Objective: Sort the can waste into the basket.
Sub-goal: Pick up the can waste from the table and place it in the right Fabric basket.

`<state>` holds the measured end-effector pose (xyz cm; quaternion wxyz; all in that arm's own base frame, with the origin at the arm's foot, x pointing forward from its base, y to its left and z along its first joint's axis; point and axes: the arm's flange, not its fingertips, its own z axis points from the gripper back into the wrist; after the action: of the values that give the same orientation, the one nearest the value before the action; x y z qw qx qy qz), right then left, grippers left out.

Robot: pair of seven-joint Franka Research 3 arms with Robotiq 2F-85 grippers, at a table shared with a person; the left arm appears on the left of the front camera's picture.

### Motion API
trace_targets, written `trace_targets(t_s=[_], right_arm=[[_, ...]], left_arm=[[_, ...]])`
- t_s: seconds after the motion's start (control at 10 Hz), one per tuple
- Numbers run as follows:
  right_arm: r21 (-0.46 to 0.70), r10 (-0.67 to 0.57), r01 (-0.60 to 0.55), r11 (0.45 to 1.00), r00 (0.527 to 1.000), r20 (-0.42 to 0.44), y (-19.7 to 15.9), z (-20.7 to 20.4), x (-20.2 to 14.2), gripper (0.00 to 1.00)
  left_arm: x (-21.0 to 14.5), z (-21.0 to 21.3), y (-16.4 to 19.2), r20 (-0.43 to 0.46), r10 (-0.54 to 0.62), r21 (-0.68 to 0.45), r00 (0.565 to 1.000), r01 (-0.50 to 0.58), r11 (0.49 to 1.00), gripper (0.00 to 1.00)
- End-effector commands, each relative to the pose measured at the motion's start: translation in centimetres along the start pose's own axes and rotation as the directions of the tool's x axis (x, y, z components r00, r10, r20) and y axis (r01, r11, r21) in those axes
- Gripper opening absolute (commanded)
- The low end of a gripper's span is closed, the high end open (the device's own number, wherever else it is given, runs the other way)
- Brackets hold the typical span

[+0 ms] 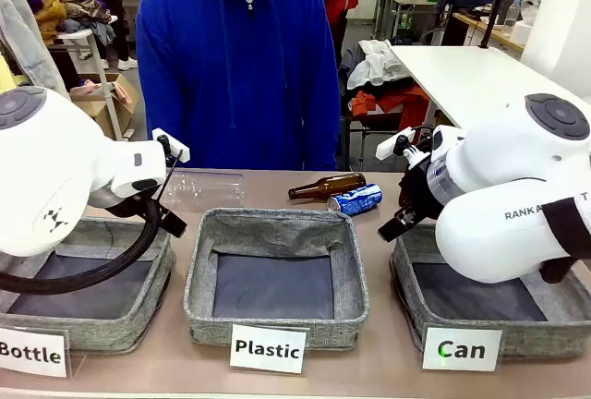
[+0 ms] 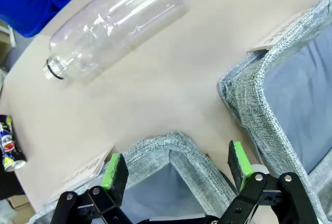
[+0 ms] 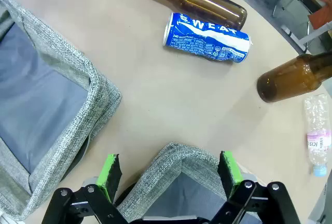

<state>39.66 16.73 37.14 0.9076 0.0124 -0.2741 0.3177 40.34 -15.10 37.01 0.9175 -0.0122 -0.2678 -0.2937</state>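
The blue can [image 1: 355, 199] with white lettering lies on its side on the table beside a brown bottle [image 1: 325, 187]; in the right wrist view the blue can [image 3: 207, 37] lies well beyond my fingers. A dark multicoloured can [image 2: 9, 143] lies at the left edge of the left wrist view. The grey "Can" basket [image 1: 536, 336] stands front right, with nothing showing on its dark base. My right gripper [image 1: 392, 226] hangs open over that basket's far corner [image 3: 176, 164], its pads [image 3: 109, 175] bare. My left gripper [image 2: 176, 169] is open over the "Bottle" basket's corner [image 2: 171, 154].
The "Plastic" basket [image 1: 277, 223] stands in the middle, the "Bottle" basket [image 1: 138, 302] at the left. A clear plastic bottle [image 2: 116, 24] lies behind them. A second brown bottle [image 3: 295, 76] and a small clear bottle [image 3: 317, 141] lie past the blue can. A person in a blue hoodie [image 1: 240, 57] stands at the far side.
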Motion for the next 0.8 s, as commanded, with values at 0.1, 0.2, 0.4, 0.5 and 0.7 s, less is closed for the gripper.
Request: trace_targets(t_s=[0.1, 0.2, 0.4, 0.5, 0.7], right_arm=[[0.000, 0.000, 0.000, 1.000, 1.000, 0.000, 0.00, 0.00, 0.00, 1.00], [0.000, 0.000, 0.000, 1.000, 1.000, 0.000, 0.00, 0.00, 0.00, 1.00], [0.000, 0.000, 0.000, 1.000, 1.000, 0.000, 0.00, 0.00, 0.00, 1.00], [0.000, 0.000, 0.000, 1.000, 1.000, 0.000, 0.00, 0.00, 0.00, 1.00], [0.000, 0.000, 0.000, 1.000, 1.000, 0.000, 0.00, 0.00, 0.00, 1.00]], left_arm=[[0.00, 0.00, 0.00, 0.000, 0.000, 0.000, 1.000, 0.000, 1.000, 1.00], [0.00, 0.00, 0.00, 0.000, 0.000, 0.000, 1.000, 0.000, 1.000, 1.00], [0.00, 0.00, 0.00, 0.000, 0.000, 0.000, 1.000, 0.000, 1.000, 1.00], [0.00, 0.00, 0.00, 0.000, 0.000, 0.000, 1.000, 0.000, 1.000, 1.00], [0.00, 0.00, 0.00, 0.000, 0.000, 0.000, 1.000, 0.000, 1.000, 1.00]])
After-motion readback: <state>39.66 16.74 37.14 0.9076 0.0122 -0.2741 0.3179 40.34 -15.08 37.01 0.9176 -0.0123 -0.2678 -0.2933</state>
